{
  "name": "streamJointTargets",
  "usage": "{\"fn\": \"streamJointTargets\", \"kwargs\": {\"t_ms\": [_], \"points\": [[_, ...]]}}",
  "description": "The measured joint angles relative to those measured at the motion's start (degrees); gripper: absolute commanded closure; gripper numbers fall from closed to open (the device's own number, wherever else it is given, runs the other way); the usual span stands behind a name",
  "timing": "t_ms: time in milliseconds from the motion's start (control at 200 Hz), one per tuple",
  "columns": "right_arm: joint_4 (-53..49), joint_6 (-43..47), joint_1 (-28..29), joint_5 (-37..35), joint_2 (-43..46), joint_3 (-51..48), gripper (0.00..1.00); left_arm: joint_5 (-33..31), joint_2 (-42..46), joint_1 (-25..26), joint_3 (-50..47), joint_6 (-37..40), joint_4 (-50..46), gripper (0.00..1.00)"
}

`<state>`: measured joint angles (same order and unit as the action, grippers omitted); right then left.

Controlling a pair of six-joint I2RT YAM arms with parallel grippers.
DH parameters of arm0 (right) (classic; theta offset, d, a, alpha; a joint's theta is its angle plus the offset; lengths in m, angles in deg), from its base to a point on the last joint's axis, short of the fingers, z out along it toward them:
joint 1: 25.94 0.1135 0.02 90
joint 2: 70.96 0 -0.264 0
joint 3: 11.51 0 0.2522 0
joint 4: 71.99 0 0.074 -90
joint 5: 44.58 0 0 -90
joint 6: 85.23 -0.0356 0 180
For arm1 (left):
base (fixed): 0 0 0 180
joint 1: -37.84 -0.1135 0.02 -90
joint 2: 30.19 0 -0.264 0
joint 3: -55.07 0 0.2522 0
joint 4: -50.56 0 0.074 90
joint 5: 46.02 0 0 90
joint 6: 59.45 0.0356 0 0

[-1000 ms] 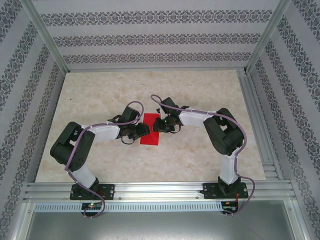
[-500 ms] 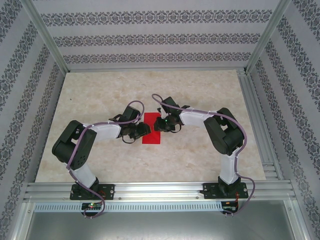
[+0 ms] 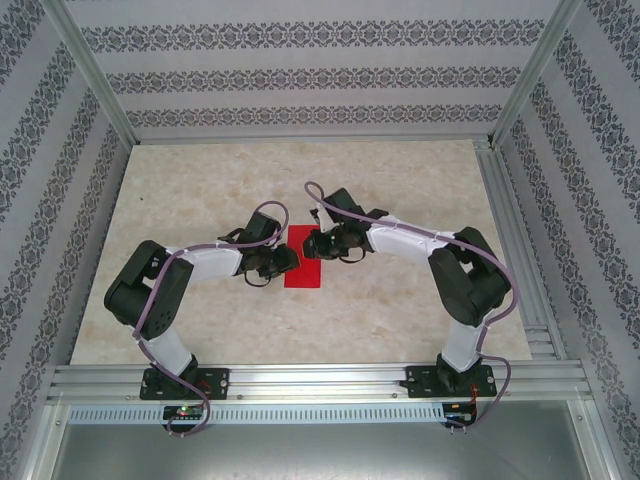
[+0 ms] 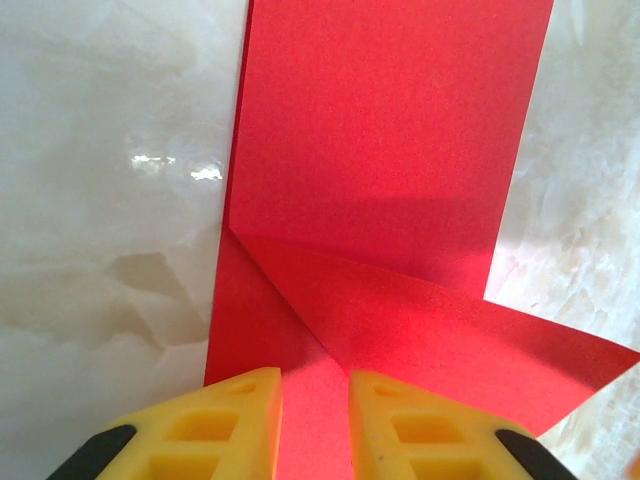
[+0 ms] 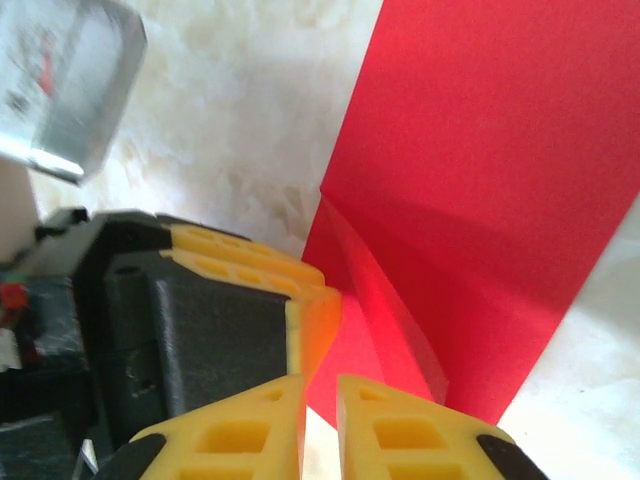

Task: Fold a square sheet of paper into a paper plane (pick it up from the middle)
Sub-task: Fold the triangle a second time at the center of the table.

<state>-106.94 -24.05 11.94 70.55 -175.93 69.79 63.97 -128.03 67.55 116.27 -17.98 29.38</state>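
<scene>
The left gripper (image 4: 315, 388) points down at the table (image 3: 420, 180) with its yellow fingertips standing a narrow gap apart. Red shows through that gap, but the left wrist view does not settle whether the jaws pinch a raised fold or merely hover over it. The right gripper (image 5: 320, 400) faces it from the other side, tip close to tip. Its jaws are also nearly together, with a pale sliver between them, and it has hold of nothing. In the right wrist view the left arm's fingers (image 5: 235, 262) sit right at the edge of the sheet.

Under and between the two tips lies the red paper (image 4: 390, 130), flat on the marble-patterned table near its middle, well away from the walls. It reads as a long strip rather than a square, so a first lengthwise fold looks done. At the end nearest the left gripper a diagonal crease crosses the strip, and a flap swings out sideways past the strip's long edge.

Judged from that, the work is at an early stage. There is one angled fold at one end and no pointed nose. No wings are creased, and nothing yet has the shape of a dart. The matching corner fold, the centre fold and the wing folds appear to remain, as does the pick-up from the middle.
</scene>
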Motion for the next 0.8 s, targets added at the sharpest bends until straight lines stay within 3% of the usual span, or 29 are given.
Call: {"fn": "streamJointTargets", "kwargs": {"t_ms": [320, 574, 804], "points": [[-3.89, 1.57, 0.57, -1.42, -4.81, 0.04, 0.86, -0.2, 0.0, 0.0, 0.52, 0.0, -0.92, 0.76], [-3.37, 1.49, -1.07, -1.75, -5.25, 0.04, 0.86, 0.35, 0.02, 0.0, 0.52, -0.04, -0.72, 0.69], [-2.21, 1.4, -1.79, -1.73, -5.46, 0.04, 0.85, 1.57, 0.02, 0.0, 0.52, -0.48, 1.7, 0.68]]}}
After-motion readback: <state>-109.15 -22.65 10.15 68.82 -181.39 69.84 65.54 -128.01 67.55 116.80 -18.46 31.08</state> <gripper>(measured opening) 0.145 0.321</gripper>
